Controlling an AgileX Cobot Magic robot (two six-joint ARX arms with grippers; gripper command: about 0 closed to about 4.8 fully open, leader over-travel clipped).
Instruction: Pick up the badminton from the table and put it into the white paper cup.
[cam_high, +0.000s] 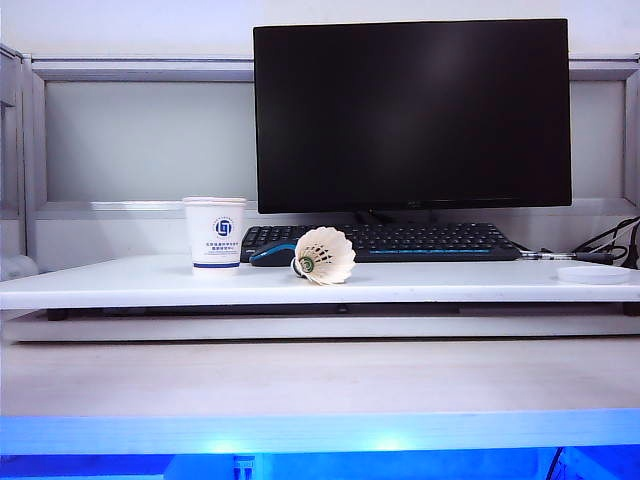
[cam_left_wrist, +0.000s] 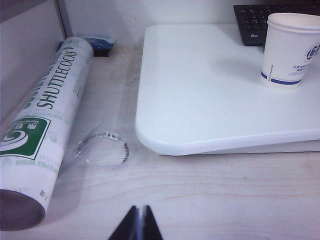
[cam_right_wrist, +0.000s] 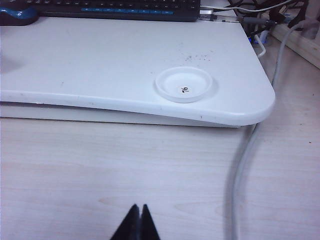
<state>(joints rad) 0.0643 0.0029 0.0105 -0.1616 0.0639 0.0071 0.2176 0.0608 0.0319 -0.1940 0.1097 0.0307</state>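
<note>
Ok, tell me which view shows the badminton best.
The exterior view: the badminton lies on its side on the table, right of the white paper cup, wholly visible. The left wrist view shows only the cup; the right wrist view shows neither.

A wide, flat white table (cam_high: 130, 285) carries a white paper cup with blue logo (cam_high: 214, 233), a cream feathered badminton (cam_high: 325, 256) lying beside it, a black keyboard (cam_high: 420, 240) and a round white plastic lid (cam_high: 594, 274).

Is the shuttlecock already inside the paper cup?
No, the badminton lies on the table just right of the white paper cup.
</note>
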